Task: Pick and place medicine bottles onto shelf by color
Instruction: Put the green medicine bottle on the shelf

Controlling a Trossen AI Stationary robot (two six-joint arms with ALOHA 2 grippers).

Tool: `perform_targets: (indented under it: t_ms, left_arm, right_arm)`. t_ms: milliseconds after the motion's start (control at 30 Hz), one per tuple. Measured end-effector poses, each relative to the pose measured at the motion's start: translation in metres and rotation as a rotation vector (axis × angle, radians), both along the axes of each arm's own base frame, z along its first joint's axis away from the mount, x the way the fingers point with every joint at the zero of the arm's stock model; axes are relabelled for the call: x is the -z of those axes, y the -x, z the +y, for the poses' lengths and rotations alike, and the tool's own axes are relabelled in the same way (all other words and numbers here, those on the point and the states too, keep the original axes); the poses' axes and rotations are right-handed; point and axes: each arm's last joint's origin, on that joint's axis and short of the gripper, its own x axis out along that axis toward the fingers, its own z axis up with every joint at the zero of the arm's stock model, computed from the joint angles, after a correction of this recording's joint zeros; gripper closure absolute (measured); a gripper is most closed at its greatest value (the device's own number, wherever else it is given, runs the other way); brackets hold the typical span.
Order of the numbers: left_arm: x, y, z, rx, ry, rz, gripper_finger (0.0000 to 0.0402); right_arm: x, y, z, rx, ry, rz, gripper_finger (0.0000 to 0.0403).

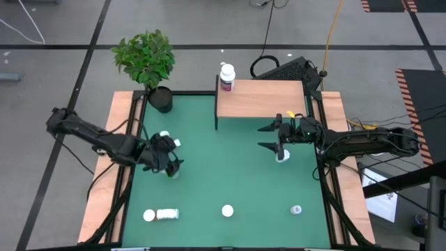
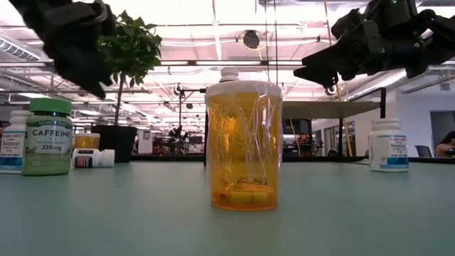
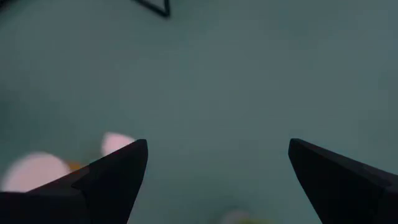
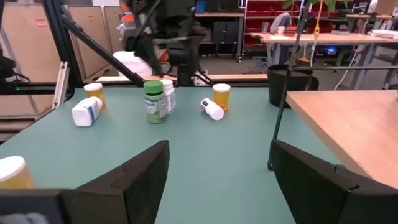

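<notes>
Amber and see-through, a white-capped medicine bottle stands upright at the table's near edge in the low view, with small pills in its bottom. Beside the left gripper, whose fingers are spread wide above the mat, stands a green-capped bottle reading "CAFFEINE 220 mg". One white bottle with a dark red label stands on the light wooden shelf, at its far left corner. The right gripper, fingers also spread and holding nothing, hangs just in front of the shelf, over a white bottle. The green table mat also carries a toppled bottle. A potted plant stands at the far left corner.
</notes>
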Motion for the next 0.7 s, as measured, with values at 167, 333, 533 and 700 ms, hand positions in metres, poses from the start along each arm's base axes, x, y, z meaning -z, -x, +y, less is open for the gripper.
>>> perform_targets:
  t_ms: [167,333,533,700]
  left_arm:
    - [0.012,-0.002,-0.022,0.003,0.041,0.029,0.0009]
    - [0.026,-0.001,-0.040,-0.024,0.067,0.082,0.0009]
    - [0.031,0.004,-0.044,-0.036,0.060,0.129,0.0009]
    - [0.031,0.008,-0.042,-0.024,0.026,0.171,0.0009]
  right_arm:
    - [-0.001,0.000,0.000,0.014,-0.025,-0.008,0.0129]
    - [-0.001,0.000,0.000,0.018,-0.079,-0.010,0.0129]
    - [0.004,0.003,0.006,0.010,-0.105,-0.052,0.0129]
    - [0.010,0.008,0.010,0.053,-0.119,-0.136,0.0129]
